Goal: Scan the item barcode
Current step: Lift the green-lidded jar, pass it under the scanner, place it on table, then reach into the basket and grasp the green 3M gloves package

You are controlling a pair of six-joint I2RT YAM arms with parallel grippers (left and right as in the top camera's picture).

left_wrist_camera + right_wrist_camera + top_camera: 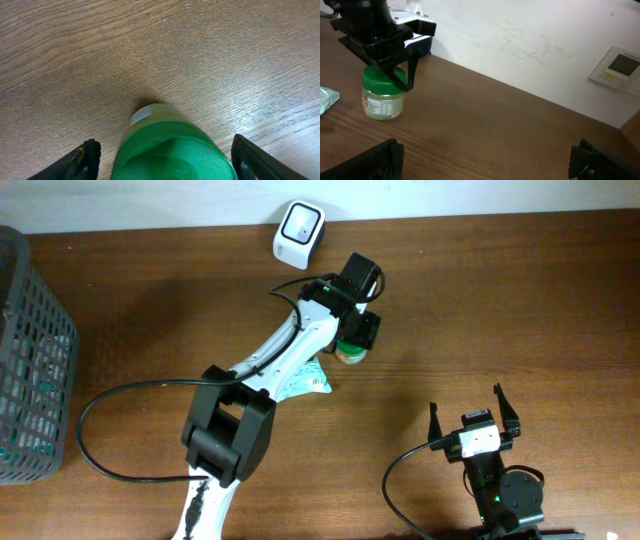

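Left arm (228, 430) is closest; left gripper (358, 332) is spread apart, loose around the top of the jar (350, 353); jar stands on the table (500, 280) at 5 o'clock from the scanner (299, 232); right gripper (466, 402) is spread wide, holding nothing.

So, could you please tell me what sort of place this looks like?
Probably a mock shop checkout, indoors: a white barcode scanner, a dark mesh basket and a green-lidded jar share one wooden table against a white wall.
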